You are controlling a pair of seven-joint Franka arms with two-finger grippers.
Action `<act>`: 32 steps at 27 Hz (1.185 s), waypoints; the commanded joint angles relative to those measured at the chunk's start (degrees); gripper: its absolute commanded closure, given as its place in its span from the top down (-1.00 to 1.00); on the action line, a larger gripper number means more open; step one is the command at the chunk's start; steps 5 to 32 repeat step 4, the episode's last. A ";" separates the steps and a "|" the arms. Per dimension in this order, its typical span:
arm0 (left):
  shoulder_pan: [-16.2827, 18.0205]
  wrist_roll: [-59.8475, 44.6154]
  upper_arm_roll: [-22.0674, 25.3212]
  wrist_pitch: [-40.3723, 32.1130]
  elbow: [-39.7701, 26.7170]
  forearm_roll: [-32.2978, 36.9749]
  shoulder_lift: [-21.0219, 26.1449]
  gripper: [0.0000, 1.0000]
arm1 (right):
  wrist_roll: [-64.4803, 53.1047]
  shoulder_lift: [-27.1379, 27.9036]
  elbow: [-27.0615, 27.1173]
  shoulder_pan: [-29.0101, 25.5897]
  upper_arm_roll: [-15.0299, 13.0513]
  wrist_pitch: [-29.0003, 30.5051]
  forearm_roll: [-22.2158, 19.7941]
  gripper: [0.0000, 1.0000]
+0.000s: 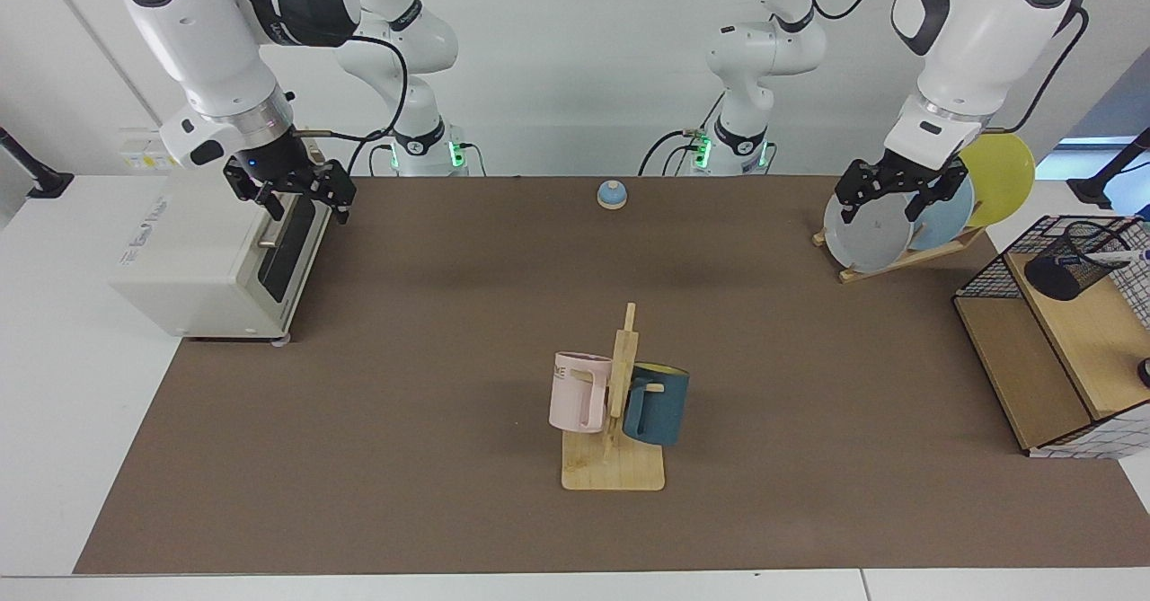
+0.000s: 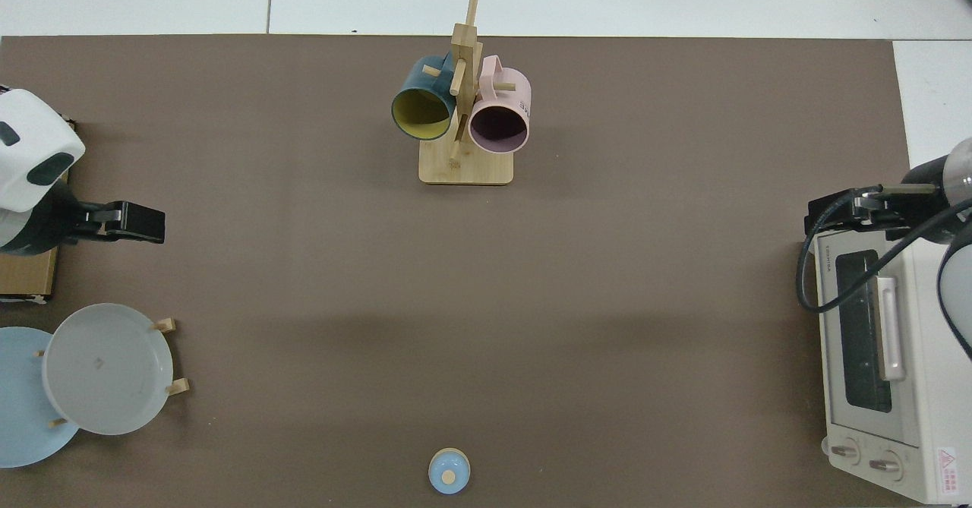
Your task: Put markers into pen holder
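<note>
Black mesh is the trouble here, as I judge it: the holder (image 1: 1067, 264) lies tipped on its side on the wooden shelf (image 1: 1083, 331) at the far right of the facing view, its mouth turned away from me, and the marker (image 1: 1125, 258) pokes out of that mouth, white with a dark blue end, only partly inside. Going left to right in that view: my right gripper (image 1: 289, 190) waits above the toaster oven (image 1: 216, 255), fingers spread, empty. The mug rack (image 1: 614, 412) stands mid-desk, well apart from everything I need. My left gripper (image 1: 888, 194) hangs in front of the grey plate (image 1: 870, 231) in the plate rack, fingers apart, holding nothing, and well short of the shelf. If I swing straight across I could clip that plate or the shelf's wire cage (image 1: 1033, 251). A careless touch on the round holder might roll it, and the marker could slide out onto the shelf. In the top view the holder is out of frame.
</note>
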 commanded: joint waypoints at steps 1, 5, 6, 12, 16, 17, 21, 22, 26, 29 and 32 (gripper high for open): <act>-0.61 0.04 0.47 -0.84 -0.47 -0.73 -0.57 1.00 | -1.16 -0.94 -1.08 -1.64 0.61 0.95 0.27 1.00; -0.61 -0.14 0.47 -0.85 -0.56 -1.35 -0.57 1.00 | -1.16 -0.94 -1.08 -1.64 0.61 0.86 0.19 1.00; -0.61 -0.14 0.47 -0.85 -0.56 -1.35 -0.57 1.00 | -1.16 -0.94 -1.08 -1.64 0.61 0.86 0.19 1.00; -0.61 -0.14 0.47 -0.85 -0.56 -1.35 -0.57 1.00 | -1.16 -0.94 -1.08 -1.64 0.61 0.86 0.19 1.00; -0.61 -0.14 0.47 -0.85 -0.56 -1.35 -0.57 1.00 | -1.16 -0.94 -1.08 -1.64 0.61 0.86 0.19 1.00; -0.61 -0.14 0.47 -0.85 -0.56 -1.35 -0.57 1.00 | -1.16 -0.94 -1.08 -1.64 0.61 0.86 0.19 1.00; -0.61 -0.14 0.47 -0.85 -0.56 -1.35 -0.57 1.00 | -1.16 -0.94 -1.08 -1.64 0.61 0.86 0.19 1.00; -0.61 -0.14 0.47 -0.85 -0.56 -1.35 -0.57 1.00 | -1.16 -0.94 -1.08 -1.64 0.61 0.86 0.19 1.00; -0.61 -0.14 0.47 -0.85 -0.56 -1.35 -0.57 1.00 | -1.16 -0.94 -1.08 -1.64 0.61 0.86 0.19 1.00; -0.61 -0.14 0.47 -0.85 -0.56 -1.35 -0.57 1.00 | -1.16 -0.94 -1.08 -1.64 0.61 0.86 0.19 1.00; -0.61 -0.14 0.47 -0.85 -0.56 -1.35 -0.57 1.00 | -1.16 -0.94 -1.08 -1.64 0.61 0.86 0.19 1.00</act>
